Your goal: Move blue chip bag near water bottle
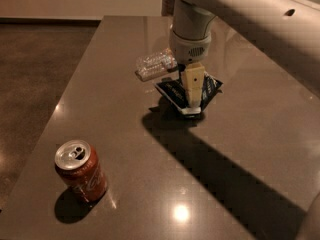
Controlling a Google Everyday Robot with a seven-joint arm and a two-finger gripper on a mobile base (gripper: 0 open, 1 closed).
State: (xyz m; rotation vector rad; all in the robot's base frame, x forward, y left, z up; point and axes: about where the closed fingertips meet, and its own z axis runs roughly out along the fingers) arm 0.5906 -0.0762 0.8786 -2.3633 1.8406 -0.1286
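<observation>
The blue chip bag point(174, 91) is dark navy with white lettering and sits at the middle of the table, just in front of the water bottle. The water bottle point(155, 66) is clear plastic and lies on its side, almost touching the bag's far left edge. My gripper point(192, 95) comes straight down from above and is open over the bag's middle. Its tan fingers point(193, 81) cover the bag's centre. The bag looks tilted, with a dark shadow under its near edge.
A red soda can point(80, 171) stands upright near the front left corner of the brown table point(100, 114). My arm's shadow runs from the bag to the front right. The table's left edge drops to a dark floor point(35, 64).
</observation>
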